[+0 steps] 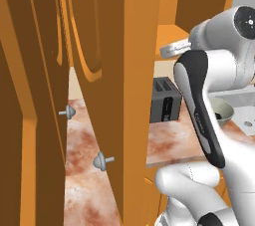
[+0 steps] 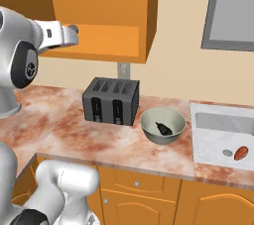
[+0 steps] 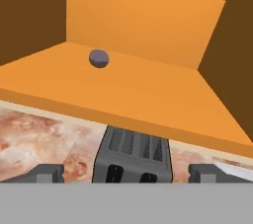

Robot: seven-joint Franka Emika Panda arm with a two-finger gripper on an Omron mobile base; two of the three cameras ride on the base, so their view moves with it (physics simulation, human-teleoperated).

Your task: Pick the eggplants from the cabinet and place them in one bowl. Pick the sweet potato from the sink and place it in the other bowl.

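Note:
On the open cabinet's (image 2: 104,38) orange shelf (image 3: 148,90) lies one small dark eggplant (image 3: 99,58), towards the back left. My gripper (image 3: 126,173) hovers in front of the shelf edge, well short of the eggplant, open with nothing between its fingertips (image 3: 47,172). From the right base view the gripper (image 2: 73,30) is level with the shelf. Another eggplant (image 2: 162,129) lies in the pale grey-green bowl (image 2: 149,129) on the counter. The reddish sweet potato (image 2: 241,152) rests in the sink (image 2: 208,120) beside the drain. The other bowl is out of view.
A black toaster (image 2: 111,101) stands on the marbled counter (image 2: 59,130) under the shelf, left of the bowl. The cabinet's open door (image 1: 99,70) with grey knobs (image 1: 102,160) fills the left foreground. A window (image 2: 233,11) hangs above the sink.

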